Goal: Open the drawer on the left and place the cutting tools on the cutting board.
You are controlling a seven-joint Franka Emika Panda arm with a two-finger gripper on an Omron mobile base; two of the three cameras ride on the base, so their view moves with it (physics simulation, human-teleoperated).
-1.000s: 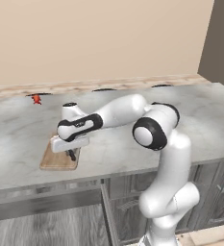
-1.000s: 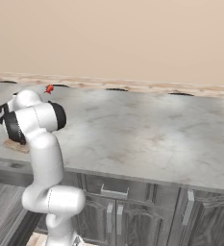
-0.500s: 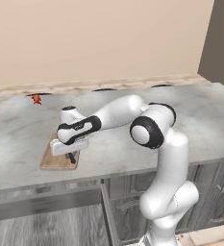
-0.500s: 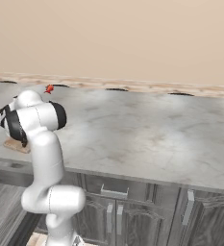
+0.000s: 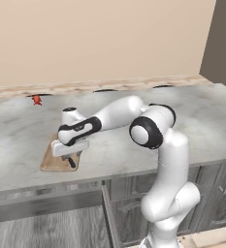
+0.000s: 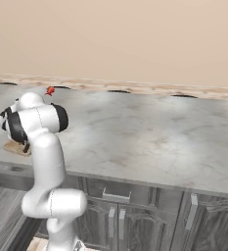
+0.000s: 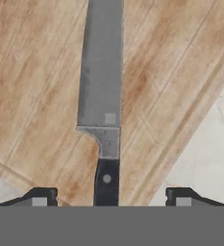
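Gripper (image 7: 106, 197): I see my jaws spread wide, one dark tip on each side of the knife handle, neither touching it.
Knife (image 7: 102, 91): it lies flat on the board, grey blade running away from my hand, black handle between the tips.
Board (image 5: 52, 157): it sits on the counter near the front edge, left of the arm's base; my hand hangs low over it (image 7: 31, 72).
Counter (image 5: 201, 114): grey marble, and a bare corner shows beside the board in my hand view.
Red object (image 5: 37, 100): small, far back on the counter by the wall, well apart from the board.
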